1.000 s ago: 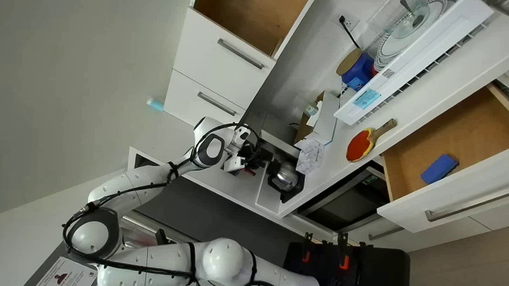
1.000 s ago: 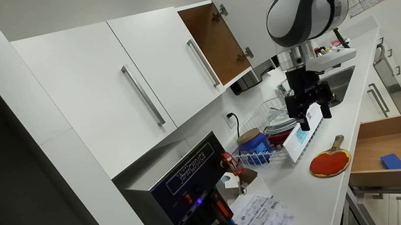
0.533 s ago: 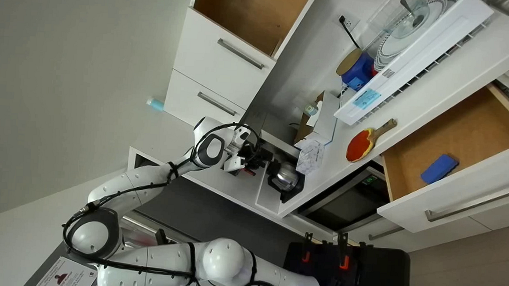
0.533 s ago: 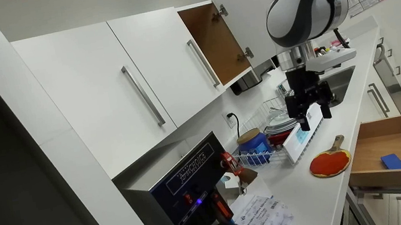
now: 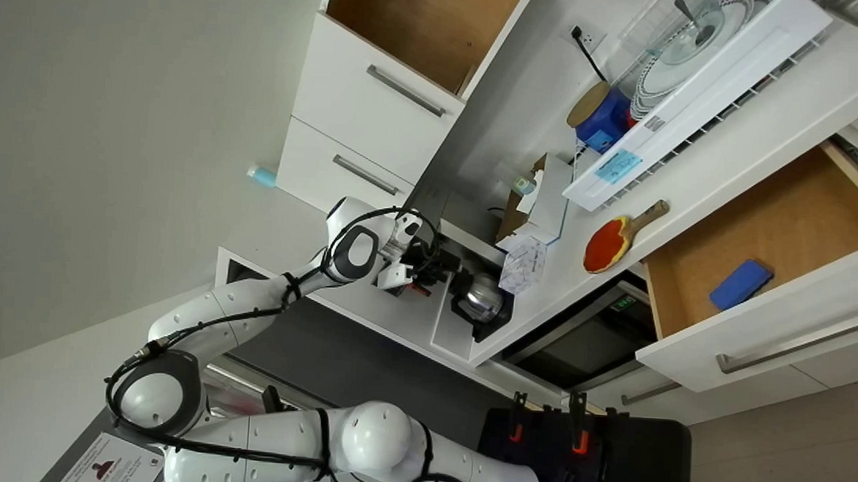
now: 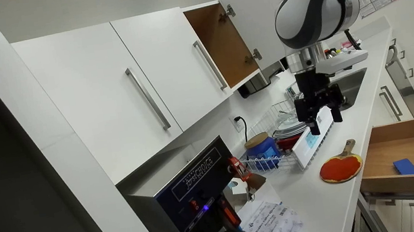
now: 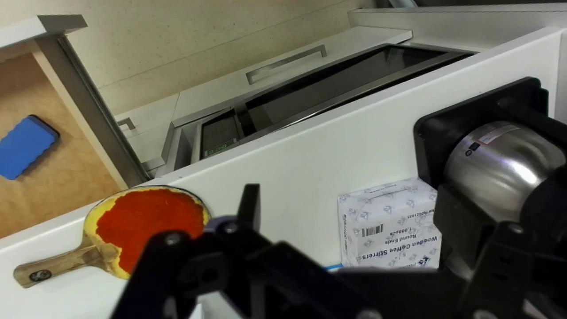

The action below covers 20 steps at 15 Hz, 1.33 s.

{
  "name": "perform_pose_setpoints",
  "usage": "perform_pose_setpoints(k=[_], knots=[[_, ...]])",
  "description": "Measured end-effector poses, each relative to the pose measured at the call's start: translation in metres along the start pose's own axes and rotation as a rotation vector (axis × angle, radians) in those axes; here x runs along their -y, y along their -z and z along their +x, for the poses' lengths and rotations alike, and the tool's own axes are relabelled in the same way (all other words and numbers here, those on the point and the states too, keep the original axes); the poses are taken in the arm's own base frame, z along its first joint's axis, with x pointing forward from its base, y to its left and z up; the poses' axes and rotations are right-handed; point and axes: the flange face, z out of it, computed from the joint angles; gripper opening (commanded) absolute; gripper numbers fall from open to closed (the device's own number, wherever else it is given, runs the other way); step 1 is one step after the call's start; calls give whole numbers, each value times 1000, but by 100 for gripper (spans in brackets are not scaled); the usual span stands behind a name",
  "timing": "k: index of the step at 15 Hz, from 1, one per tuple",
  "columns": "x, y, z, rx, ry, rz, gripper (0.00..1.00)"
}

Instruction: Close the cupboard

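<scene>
The cupboard (image 6: 217,43) is a white wall cabinet with a bare brown inside. Its flat white door (image 6: 257,15) stands open on hinges at the right in an exterior view, partly behind the arm. Its brown inside also shows at the top of an exterior view (image 5: 426,20), where the door is out of view. My gripper (image 6: 325,118) points down over the counter, lower than the cupboard and apart from it. In the wrist view the gripper (image 7: 354,212) has its fingers wide apart with nothing held. The cupboard is out of the wrist view.
A pulled-out drawer (image 5: 775,230) holds a blue object (image 5: 741,284). A red paddle (image 6: 340,168) lies on the counter. A dish rack (image 6: 274,162) holds plates and a blue jar (image 6: 262,150). A coffee machine (image 6: 196,186), metal pot (image 7: 500,164) and stirrer box (image 7: 390,226) stand nearby.
</scene>
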Motion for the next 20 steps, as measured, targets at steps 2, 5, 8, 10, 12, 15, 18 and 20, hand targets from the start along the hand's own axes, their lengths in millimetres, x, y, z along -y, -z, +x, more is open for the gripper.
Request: perform_pose_setpoints(k=[2,5,8,10,12,15,18,20], knots=[[0,0,0,0,0,0,100],[-2,1,1,-8,-5,-1,100],[-26,18,11,-95,-96,-10,100],[-58,39,18,-169,-173,-21,100],[-93,65,23,-246,-255,-33,100],[-142,105,28,-376,-366,-42,100],[-182,146,33,-531,-460,-57,100],[-207,170,39,-640,-511,-76,100]])
